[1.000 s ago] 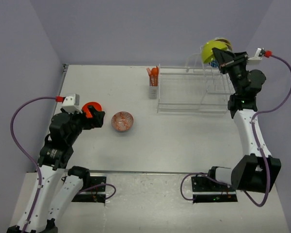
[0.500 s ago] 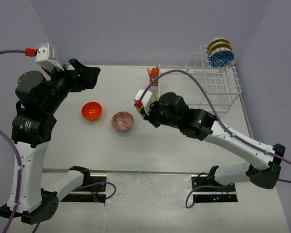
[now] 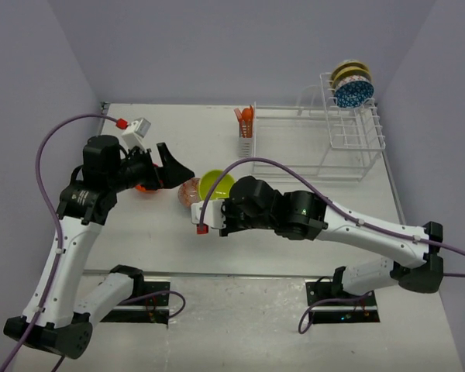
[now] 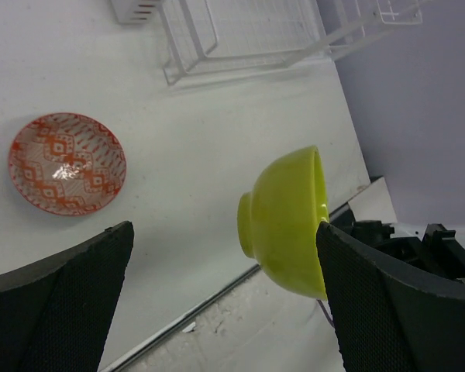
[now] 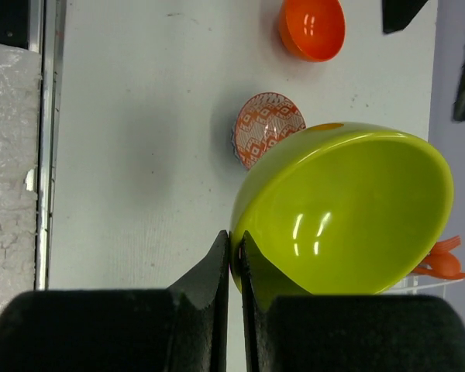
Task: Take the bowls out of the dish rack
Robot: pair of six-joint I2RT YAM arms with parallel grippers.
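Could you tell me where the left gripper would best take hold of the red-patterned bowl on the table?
Probably by the rim: the red-patterned bowl sits upright, mouth up, so come from above, one finger inside, one outside.

White table (image 3: 178, 139) holds dish rack (image 3: 294, 147), orange bowl (image 5: 311, 27) — patterned bowl (image 4: 67, 163) nearby.

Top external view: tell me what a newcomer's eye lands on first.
The lime-green bowl, pinched by its rim in the right gripper above mid-table. Beside it the left gripper gapes wide open, near the red-patterned bowl on the table. Far right, the blue patterned bowl sits in the dish rack.
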